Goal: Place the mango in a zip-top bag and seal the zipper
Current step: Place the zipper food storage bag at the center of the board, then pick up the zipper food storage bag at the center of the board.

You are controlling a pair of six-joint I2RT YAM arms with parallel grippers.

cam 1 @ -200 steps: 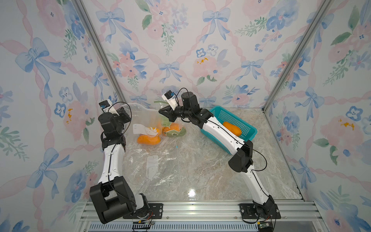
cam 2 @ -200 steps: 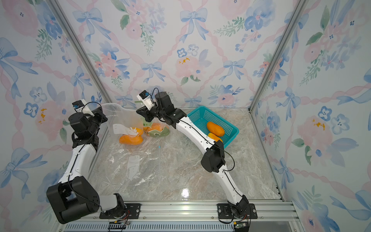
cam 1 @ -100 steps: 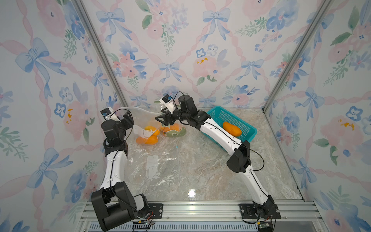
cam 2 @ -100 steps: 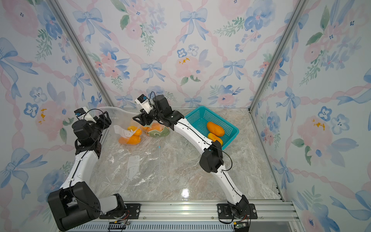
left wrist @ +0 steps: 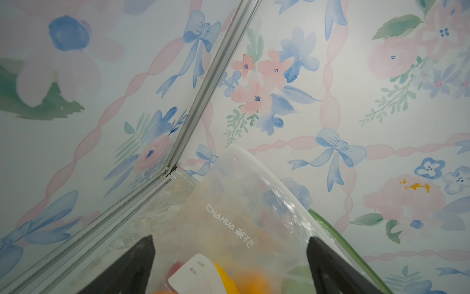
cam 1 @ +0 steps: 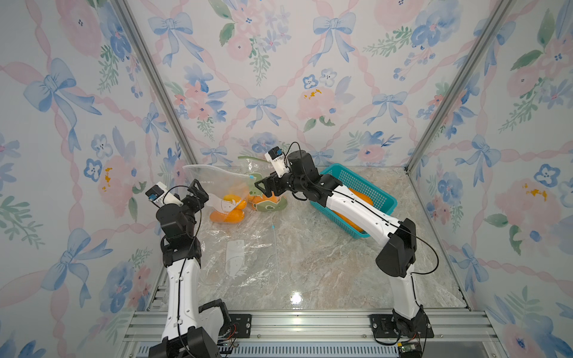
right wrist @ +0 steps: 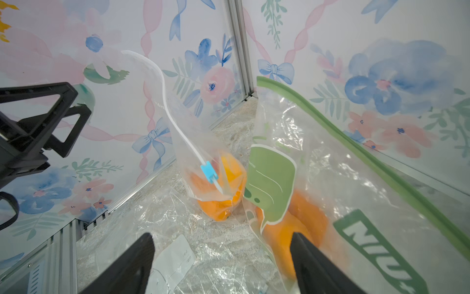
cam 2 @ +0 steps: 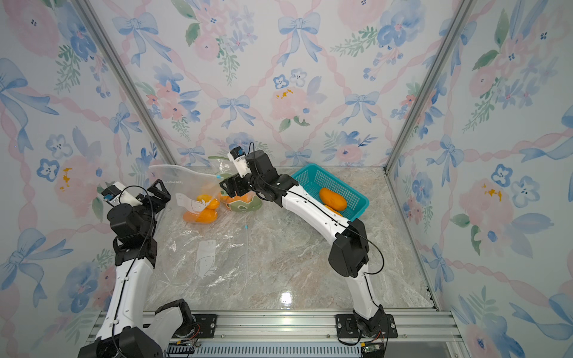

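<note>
Big change from a second ago: both claws had the zip-top bag (cam 1: 217, 189) pinched by its top corners and stretched out, and now both have let go. The left gripper (cam 1: 200, 192) has its jaws wide apart just off the bag's left side, and the right gripper (cam 1: 263, 187) is spread too, right next to the blue slider (right wrist: 209, 173) end. The bag has dropped lower and is standing on its own. The mango (cam 1: 231, 217) is inside it, down at the bottom, in the far left corner of the table (cam 1: 325, 263). Can't tell if the zipper is fully shut.

Room-wise, that corner is tight: a green-printed bag (cam 1: 268, 204) leans right against it, and the teal basket (cam 1: 366, 186) sits along the far right edge with another mango (cam 2: 332, 198) in it. The middle and near edge are open, with only a flat empty bag (cam 1: 237, 257) lying there.

The left arm stands nearly straight up from the near left edge, wrist tipped toward the bag. The right arm has its elbow up and reaches its forearm past the basket toward the far left corner.
</note>
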